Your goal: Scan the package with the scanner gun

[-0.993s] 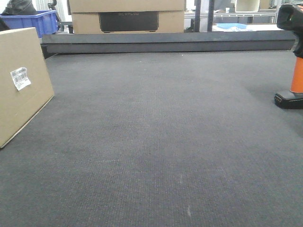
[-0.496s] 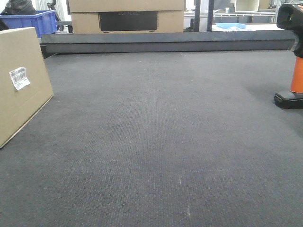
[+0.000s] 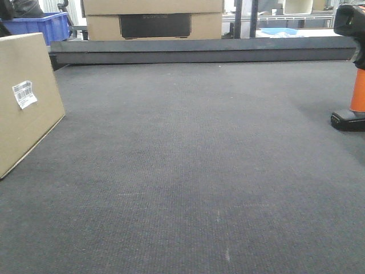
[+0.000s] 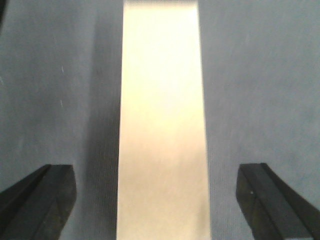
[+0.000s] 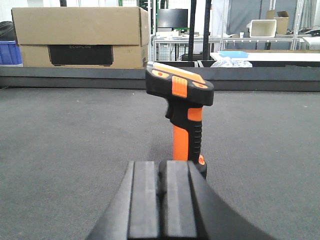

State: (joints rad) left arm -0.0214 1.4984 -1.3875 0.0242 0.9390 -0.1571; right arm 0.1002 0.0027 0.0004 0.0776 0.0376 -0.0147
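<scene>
As it flanks the package (image 4: 161,100), the left hand (image 4: 155,175) gapes wide.

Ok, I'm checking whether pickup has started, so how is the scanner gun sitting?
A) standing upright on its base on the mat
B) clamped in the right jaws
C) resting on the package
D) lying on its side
A: the scanner gun stands upright on its black base on the mat, and the right gripper, jaws together, sits in front of it, not around it.
</scene>
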